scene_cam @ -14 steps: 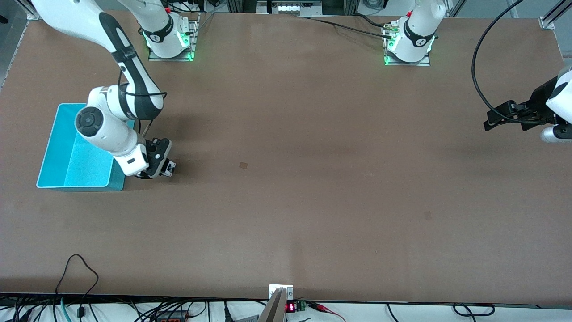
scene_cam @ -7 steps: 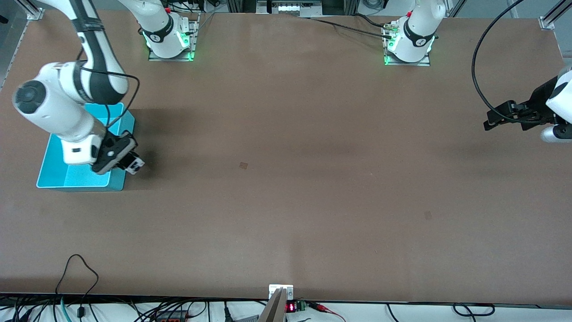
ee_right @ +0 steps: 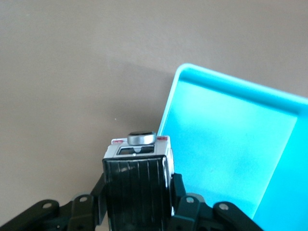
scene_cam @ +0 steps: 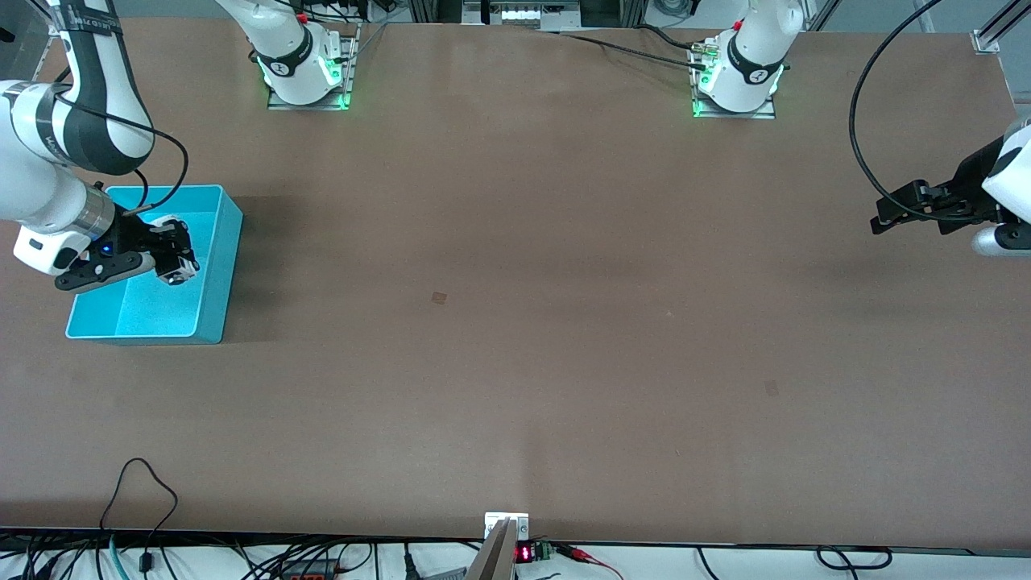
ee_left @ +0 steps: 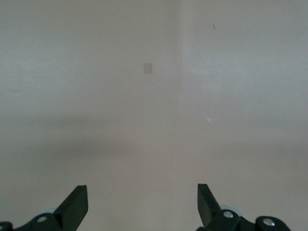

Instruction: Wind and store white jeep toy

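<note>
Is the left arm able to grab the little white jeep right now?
Probably not. The white jeep toy is clamped in the right gripper over the turquoise bin, while the left gripper waits open at the table's other end.

turquoise bin (scene_cam: 211, 242) on brown table (scene_cam: 515, 322), right arm's end

White jeep toy (scene_cam: 179, 269) (ee_right: 138, 179): small boxy white body with a black ribbed roof panel, a round grey spare wheel on its rear end and small red marks at the rear corners. It is off the table, clamped by its 2 sides in the right gripper (scene_cam: 171, 259) (ee_right: 138, 199), which hangs above the turquoise bin (scene_cam: 228, 242) (ee_right: 226, 139). From the front camera it appears to sit over the bin's interior, though its height above the bin floor cannot be judged.
</note>
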`<state>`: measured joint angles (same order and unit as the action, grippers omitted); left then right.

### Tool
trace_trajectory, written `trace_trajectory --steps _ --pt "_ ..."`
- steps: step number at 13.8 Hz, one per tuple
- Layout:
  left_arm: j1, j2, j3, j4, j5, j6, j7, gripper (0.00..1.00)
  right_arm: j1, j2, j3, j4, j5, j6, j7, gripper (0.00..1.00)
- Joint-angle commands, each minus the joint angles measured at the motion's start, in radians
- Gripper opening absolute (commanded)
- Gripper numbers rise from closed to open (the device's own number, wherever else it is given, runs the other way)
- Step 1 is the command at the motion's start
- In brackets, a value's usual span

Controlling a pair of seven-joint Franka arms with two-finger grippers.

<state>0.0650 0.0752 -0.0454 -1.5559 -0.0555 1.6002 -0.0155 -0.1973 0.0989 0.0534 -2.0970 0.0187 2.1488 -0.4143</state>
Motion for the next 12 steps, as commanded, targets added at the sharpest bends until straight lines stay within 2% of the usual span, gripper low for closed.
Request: trace_trajectory --steps 1,7,12 --pt "-0.008 -0.014 -0.004 -0.006 0.02 -0.011 -0.008 1.0 -0.022 -0.024 -0.012 -0.023 -0.031 -0.015 0.1 0.0" --pt "-0.005 -0.015 -0.004 -0.006 0.017 -0.011 -0.011 1.0 -0.043 0.018 -0.029 -0.032 -0.196 0.008 0.27 0.0" --pt "-0.001 -0.015 -0.004 -0.006 0.016 -0.013 -0.011 1.0 -0.094 0.085 -0.029 -0.08 -0.198 0.163 0.325 0.01"
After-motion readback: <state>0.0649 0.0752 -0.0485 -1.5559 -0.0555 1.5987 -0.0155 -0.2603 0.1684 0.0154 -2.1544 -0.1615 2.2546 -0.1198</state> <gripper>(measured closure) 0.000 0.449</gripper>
